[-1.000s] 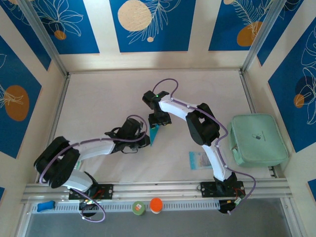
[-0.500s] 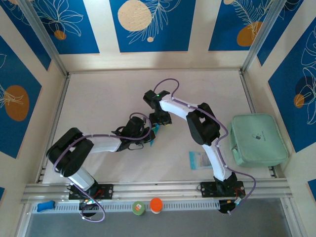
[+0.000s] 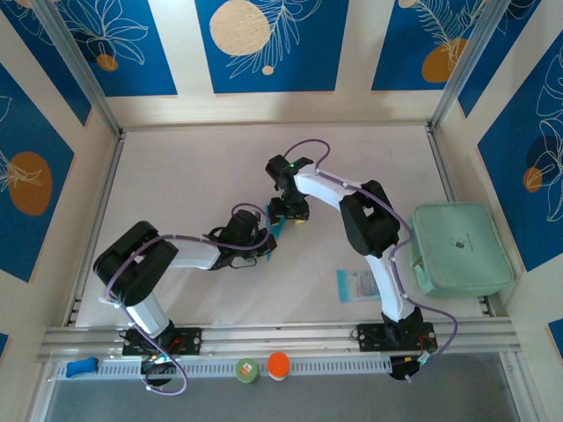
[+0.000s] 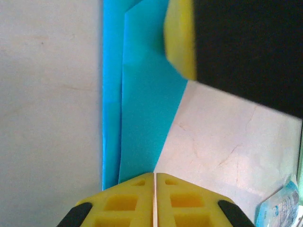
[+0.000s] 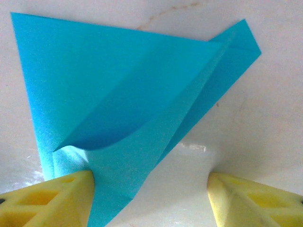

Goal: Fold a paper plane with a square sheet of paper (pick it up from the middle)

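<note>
Table (image 3: 193, 176): pale, matt, faintly veined like stone in the wrist views. Sheet of paper (image 3: 278, 230) lies near its middle, between the two grippers. It is cyan-turquoise, thin and plain. No longer square: folded to a pointed, kite-like outline, with sharp creases and overlapping layers. In the right wrist view one flap stands off the layer below in a soft curl, and the rest lies flat. In the left wrist view it reads as a long narrow wedge with a doubled strip along one edge.

Mint-green case (image 3: 462, 249): rounded corners, soft-looking, at the table's right edge, well apart from the sheet.

Left gripper (image 4: 155, 176): yellow foam fingers pressed together, tips touching the wedge's narrow end. Whether paper sits between them, cannot tell.

Right gripper (image 5: 150, 177): fingers spread, one finger (image 5: 57, 198) touching the sheet's edge, the other over bare table.

Packet (image 3: 354, 285): pale, printed, see-through, flat near the table's front edge, right of the middle.
</note>
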### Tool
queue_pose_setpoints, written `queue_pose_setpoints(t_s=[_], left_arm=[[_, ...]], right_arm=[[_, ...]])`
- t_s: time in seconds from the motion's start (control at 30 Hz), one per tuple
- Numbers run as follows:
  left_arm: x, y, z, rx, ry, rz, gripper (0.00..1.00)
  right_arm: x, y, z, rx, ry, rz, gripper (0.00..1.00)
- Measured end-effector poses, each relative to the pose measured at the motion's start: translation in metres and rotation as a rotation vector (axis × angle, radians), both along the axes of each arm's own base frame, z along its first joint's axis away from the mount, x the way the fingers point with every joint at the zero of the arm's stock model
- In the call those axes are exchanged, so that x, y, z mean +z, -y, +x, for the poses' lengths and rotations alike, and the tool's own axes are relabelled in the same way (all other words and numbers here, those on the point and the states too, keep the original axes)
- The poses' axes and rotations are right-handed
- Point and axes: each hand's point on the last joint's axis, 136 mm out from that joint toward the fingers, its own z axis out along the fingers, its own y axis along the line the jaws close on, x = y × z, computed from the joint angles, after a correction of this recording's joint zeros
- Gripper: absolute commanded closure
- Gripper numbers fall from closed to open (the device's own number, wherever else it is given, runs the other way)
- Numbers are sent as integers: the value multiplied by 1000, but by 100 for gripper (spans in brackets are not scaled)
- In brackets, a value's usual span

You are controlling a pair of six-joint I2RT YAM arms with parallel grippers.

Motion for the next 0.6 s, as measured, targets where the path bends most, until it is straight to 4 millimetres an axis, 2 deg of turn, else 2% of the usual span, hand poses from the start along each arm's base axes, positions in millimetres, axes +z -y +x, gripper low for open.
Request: queue_pose_setpoints(t_s=[0.4,0.6], left_arm=[[-2,-5,2,27,-2,-32,90],[-2,-5,3,37,-11,-59,90]], right_arm=[[9,6,7,43,17,199,40],[28,5,12,45,58,333,41]])
